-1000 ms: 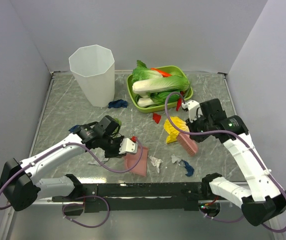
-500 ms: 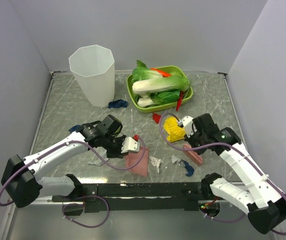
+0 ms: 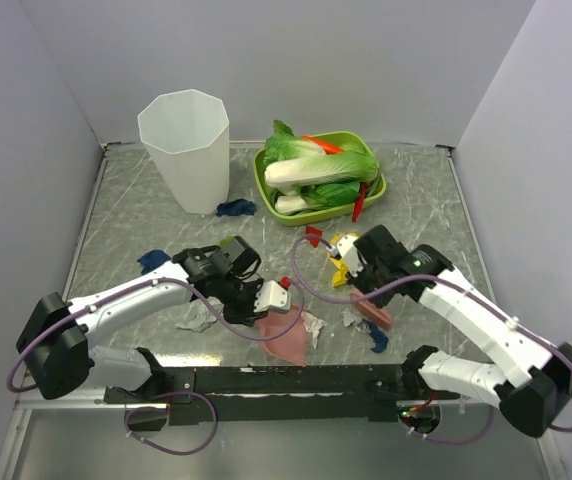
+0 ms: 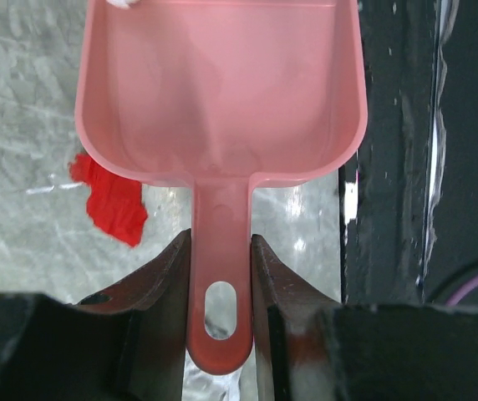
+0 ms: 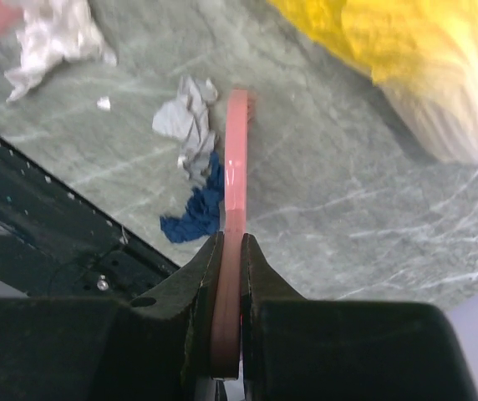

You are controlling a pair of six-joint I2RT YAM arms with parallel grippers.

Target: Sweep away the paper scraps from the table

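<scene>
Dustpan grip: left gripper [image 4: 220, 269] is clamped on the handle of the pink dustpan [image 4: 222, 92]. The pan's mouth faces 12 o'clock in the wrist view, so litter can be pushed straight in.
Brush grip: right gripper [image 5: 231, 251] pinches the thin pink brush [image 5: 236, 159] edge-on, its far end low over the table [image 3: 126, 215], likely to drag bits toward the pan.
Paper scraps [image 3: 313, 324]: all lie on the table. A white-grey bit [image 5: 187, 125] and a dark blue bit [image 5: 195, 213] touch the brush's 9 o'clock side. A red bit [image 4: 109, 200] lies just beside the pan at 8 o'clock. Overhead, others are scattered across the table.
Dustpan contents: nothing visible inside; one white bit sits at its lip at 11 o'clock.
White cup [image 3: 188, 150]: upright at the table's 11 o'clock, nothing seen in it.
Green tray [image 3: 260, 172]: at 12 o'clock, holding leafy toy cabbages and a red chilli [image 3: 321, 143].
Yellow plastic bag [image 5: 414, 58]: on the table at the brush's 1 o'clock.
Progress: apparently no scrap collected yet.
</scene>
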